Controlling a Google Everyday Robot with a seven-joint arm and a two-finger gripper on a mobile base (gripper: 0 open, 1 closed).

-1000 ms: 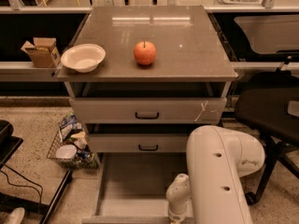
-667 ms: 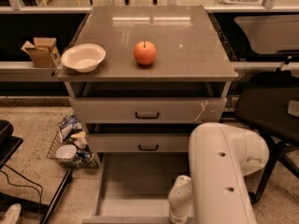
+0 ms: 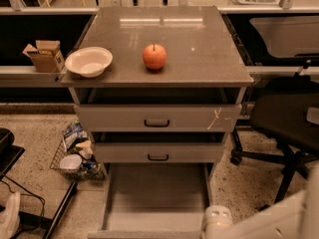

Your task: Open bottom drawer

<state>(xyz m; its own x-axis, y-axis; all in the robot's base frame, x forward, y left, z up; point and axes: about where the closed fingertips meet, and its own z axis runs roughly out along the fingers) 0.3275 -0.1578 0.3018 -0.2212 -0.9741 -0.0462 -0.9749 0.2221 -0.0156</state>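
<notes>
One apple [image 3: 154, 57], one bowl [image 3: 88, 61]; bottom drawer [image 3: 157, 195] open; end effector unseen

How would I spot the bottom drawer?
Find the grey cabinet with an apple on top; the white arm, its gripper out of view, sits at lower right. Lowest of three drawers, the bottom drawer alone is pulled far out, showing its grey inside.

The shallow grey bottom drawer [image 3: 157, 195] stands wide open in the lower middle of the frame, its bare grey tray showing. Above it are the grey middle drawer [image 3: 124, 153] and the taller top drawer [image 3: 119, 117], each slightly ajar. A red apple [image 3: 154, 57] and a white bowl [image 3: 88, 61] sit apart on the grey cabinet top [image 3: 209, 59]. The white robot arm [image 3: 259, 223] fills the lower right corner; its gripper is out of sight past the bottom edge.
</notes>
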